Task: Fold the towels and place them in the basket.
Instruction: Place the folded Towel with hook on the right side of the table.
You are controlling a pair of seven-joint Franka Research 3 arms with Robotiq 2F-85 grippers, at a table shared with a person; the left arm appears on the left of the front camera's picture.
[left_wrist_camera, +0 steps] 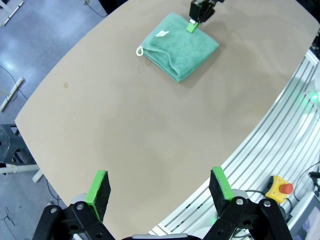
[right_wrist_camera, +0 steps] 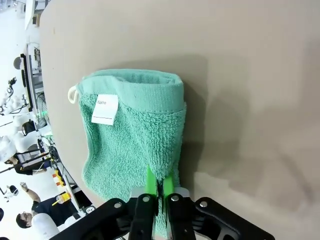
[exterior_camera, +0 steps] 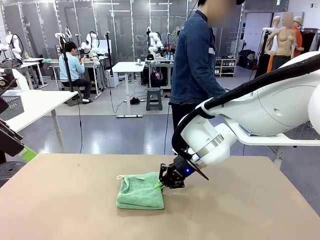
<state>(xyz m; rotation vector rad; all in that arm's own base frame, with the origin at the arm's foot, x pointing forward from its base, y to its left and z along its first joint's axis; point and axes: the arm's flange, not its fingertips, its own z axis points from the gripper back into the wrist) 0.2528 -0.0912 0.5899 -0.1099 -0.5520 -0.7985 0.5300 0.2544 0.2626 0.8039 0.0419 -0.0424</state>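
— One towel, is it lying folded?
— Yes, it is sitting on the table toward the far edge, about midway along.
— What is the right gripper doing?
— Pinching the towel's right edge, jaws almost meeting.
— And the left gripper?
— Hanging spread wide by the left edge, gripping nothing.

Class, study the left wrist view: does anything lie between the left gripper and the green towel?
Nothing visible does. Only tabletop lies between the open left gripper and the green towel; the right gripper is shut on the towel's far edge.
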